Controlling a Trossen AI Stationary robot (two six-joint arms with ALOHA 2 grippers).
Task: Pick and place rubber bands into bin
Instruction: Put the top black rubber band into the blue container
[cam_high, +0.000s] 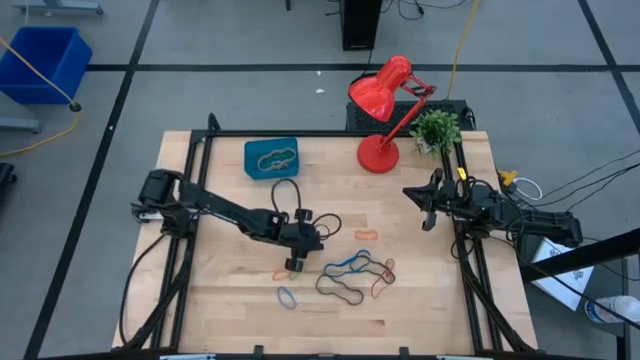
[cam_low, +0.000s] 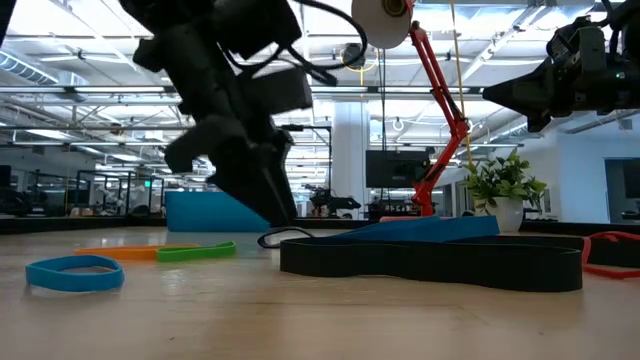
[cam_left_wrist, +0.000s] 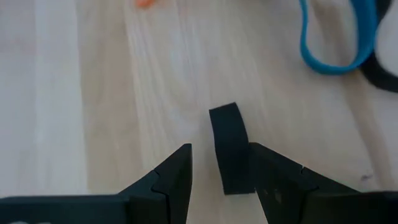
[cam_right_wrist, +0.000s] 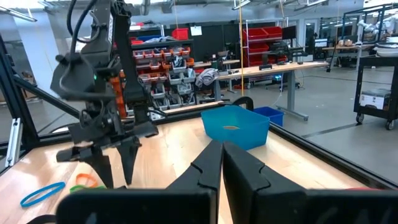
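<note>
- High view: we see the left end effector (cam_high: 296, 264) low over the counter (cam_high: 230, 300) among the rubber bands (cam_high: 352, 275); the bin (cam_high: 271, 157) sits at the far edge, bands inside
- Low view: a blue band (cam_low: 74, 272) lies in front
- Left wrist view: our fingers (cam_left_wrist: 171, 177) stand apart
- Right wrist view: the right end effector (cam_right_wrist: 222, 163) is pressed together, held above the counter

Bare counter (cam_high: 225, 290) lies open at the high view's lower left and between the bin (cam_high: 271, 157) and red lamp (cam_high: 383, 105). Tangled rubber bands (cam_high: 355, 275) crowd lower centre, just right of the left tool (cam_high: 296, 263). The potted plant (cam_high: 436, 128) and right tool (cam_high: 428, 203) block the upper right.
</note>
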